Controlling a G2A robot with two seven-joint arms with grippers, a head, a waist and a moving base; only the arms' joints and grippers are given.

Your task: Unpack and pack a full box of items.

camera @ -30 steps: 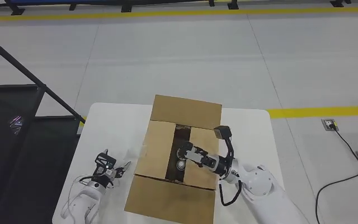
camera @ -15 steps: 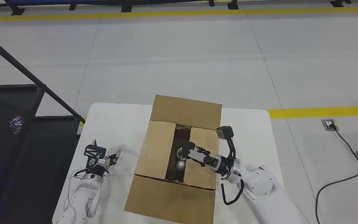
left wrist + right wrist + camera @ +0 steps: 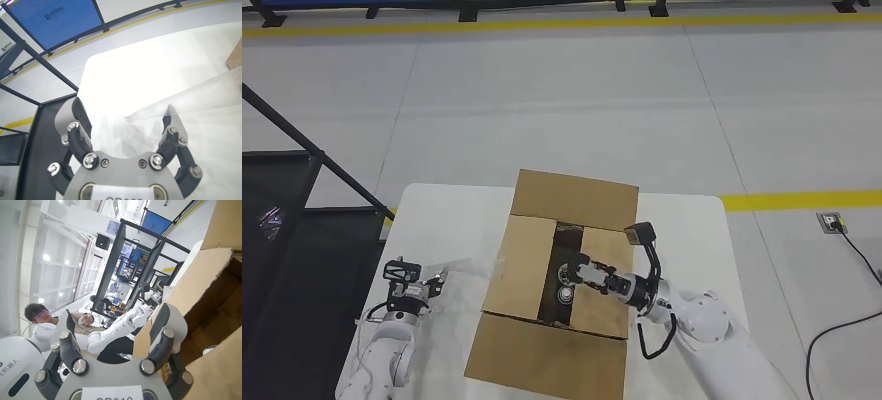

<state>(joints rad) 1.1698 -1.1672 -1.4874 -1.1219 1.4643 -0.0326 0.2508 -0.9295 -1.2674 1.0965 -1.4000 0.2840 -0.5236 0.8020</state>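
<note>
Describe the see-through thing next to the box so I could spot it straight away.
Start at the white table and find the open brown cardboard box in its middle. Between the box and the left gripper is a thin, translucent plastic sheet, narrowing to a point near that open gripper. Unlike the opaque brown box, it is pale and see-through.

Logo print on blue panel (image 3: 56, 28), cropped label (image 3: 122, 193) (illegible) under left pincer (image 3: 123, 108)

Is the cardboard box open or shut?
Open. The cardboard box has far and near flaps folded outward, dark interior showing, right gripper at the gap.
</note>
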